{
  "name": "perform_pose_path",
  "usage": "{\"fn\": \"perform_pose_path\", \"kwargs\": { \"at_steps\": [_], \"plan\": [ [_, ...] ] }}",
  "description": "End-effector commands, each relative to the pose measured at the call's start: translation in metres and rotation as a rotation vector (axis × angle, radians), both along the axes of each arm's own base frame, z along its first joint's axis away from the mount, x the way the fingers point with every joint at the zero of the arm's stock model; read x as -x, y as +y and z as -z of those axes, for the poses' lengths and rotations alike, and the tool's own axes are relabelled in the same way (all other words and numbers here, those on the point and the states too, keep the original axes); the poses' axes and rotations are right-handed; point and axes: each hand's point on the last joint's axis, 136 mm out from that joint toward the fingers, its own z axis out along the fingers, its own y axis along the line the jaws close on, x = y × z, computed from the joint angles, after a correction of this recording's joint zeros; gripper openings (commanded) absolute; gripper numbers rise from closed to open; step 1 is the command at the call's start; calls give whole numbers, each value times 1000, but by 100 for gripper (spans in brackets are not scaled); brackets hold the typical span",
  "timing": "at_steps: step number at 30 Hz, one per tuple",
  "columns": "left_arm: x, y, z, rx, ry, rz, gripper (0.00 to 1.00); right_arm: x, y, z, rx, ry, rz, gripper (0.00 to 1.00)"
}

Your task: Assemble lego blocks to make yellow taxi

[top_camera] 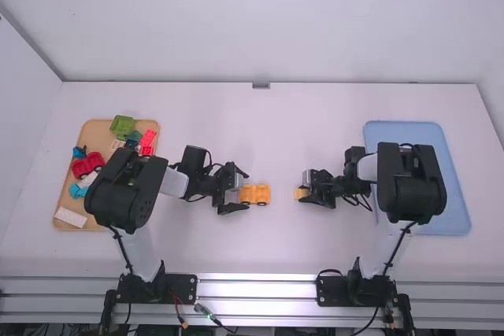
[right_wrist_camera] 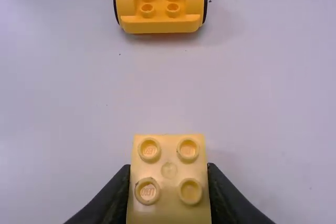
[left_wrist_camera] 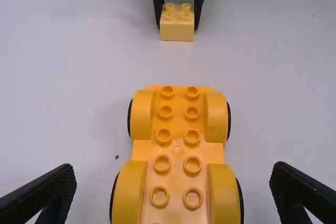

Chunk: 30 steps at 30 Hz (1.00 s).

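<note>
My left gripper (top_camera: pixel 236 190) is open at the left end of the yellow car base (top_camera: pixel 256 193). In the left wrist view the car base (left_wrist_camera: pixel 177 153) lies studs up, and my left gripper (left_wrist_camera: pixel 173 190) has a finger well apart from it on each side. My right gripper (top_camera: pixel 305 193) is at the pale yellow block (top_camera: pixel 300 193), a gap to the right of the car base. The right wrist view has the block (right_wrist_camera: pixel 169 182) studs up between the fingers of my right gripper (right_wrist_camera: pixel 169 174), which is shut on it.
At the far left a wooden tray (top_camera: pixel 67 206) holds several loose blocks, including red, green and blue ones. A blue tray (top_camera: pixel 453 194) lies at the right, partly under the right arm.
</note>
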Motion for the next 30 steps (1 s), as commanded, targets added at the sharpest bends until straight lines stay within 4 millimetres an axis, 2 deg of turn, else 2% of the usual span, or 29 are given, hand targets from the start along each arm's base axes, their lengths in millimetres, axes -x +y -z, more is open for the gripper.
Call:
{"fn": "perform_pose_path", "kwargs": {
  "at_steps": [1,2,5,10,13,18,25,30],
  "plan": [
    [-3,0,-2,9,6,1,99,0,3,-3,-40,12,6,15],
    [-2,0,-1,9,7,2,99,-1,5,-6,-59,11,7,11],
    [-2,-1,0,9,-4,8,99,-2,8,-11,-89,9,10,10],
    [0,-5,7,14,1,22,99,-6,9,-25,-112,72,16,20],
    [-1,-7,8,36,5,34,99,-9,9,-37,-105,130,8,19],
    [-3,-11,10,40,8,46,99,1,19,-52,-98,126,-104,17],
    [-1,-21,13,22,-2,72,99,-3,31,-60,-87,167,-116,18],
    [-4,-16,24,-41,-2,37,96,-10,40,-66,-81,200,-101,17]
  ]
}}
